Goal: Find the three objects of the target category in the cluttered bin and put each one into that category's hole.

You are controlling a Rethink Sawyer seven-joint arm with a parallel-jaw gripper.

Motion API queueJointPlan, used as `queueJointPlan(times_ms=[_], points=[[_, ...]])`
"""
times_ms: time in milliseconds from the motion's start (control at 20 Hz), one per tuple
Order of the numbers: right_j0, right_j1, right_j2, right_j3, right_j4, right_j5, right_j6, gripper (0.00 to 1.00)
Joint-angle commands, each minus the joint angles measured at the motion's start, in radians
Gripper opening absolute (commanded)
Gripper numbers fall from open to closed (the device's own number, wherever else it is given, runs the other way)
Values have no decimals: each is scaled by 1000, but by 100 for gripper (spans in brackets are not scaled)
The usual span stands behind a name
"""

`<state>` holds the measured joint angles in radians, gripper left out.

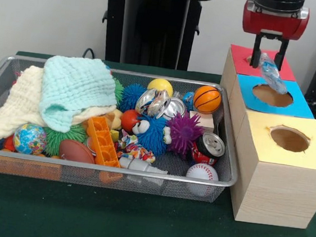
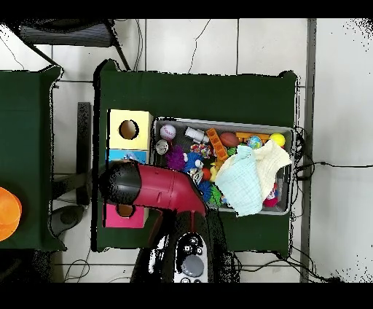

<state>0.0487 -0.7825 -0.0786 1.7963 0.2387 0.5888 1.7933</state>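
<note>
My gripper (image 1: 268, 57) hangs over the wooden boxes at the right, above the blue-topped box (image 1: 298, 104). Its fingers stand apart. A crushed clear plastic bottle (image 1: 271, 75) hangs tilted below them, its top end between the fingers and its lower end just over the blue box's round hole (image 1: 272, 95). The wire-mesh bin (image 1: 232, 177) sits to the left, full of toys, balls and cans. In the overhead view my red arm (image 2: 156, 186) covers the gripper and the blue box; the bin (image 2: 227, 121) lies to its right.
A red-topped box (image 1: 239, 54) stands behind the blue one, a yellow-topped box (image 1: 314, 140) with a hole in front. The bin holds crushed silver cans (image 1: 159, 103), a red soda can (image 1: 207, 146), a baseball (image 1: 202, 172), a small basketball (image 1: 207, 99) and a teal cloth (image 1: 73, 90).
</note>
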Motion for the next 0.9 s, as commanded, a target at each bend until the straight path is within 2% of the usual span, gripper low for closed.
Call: queueJointPlan(times_ms=[50, 250, 300, 900], points=[[32, 25, 5, 101, 55, -56, 292, 0], [60, 30, -18, 92, 55, -67, 292, 0], [61, 32, -20, 93, 64, -73, 282, 100], [41, 40, -13, 87, 66, -90, 246, 100]])
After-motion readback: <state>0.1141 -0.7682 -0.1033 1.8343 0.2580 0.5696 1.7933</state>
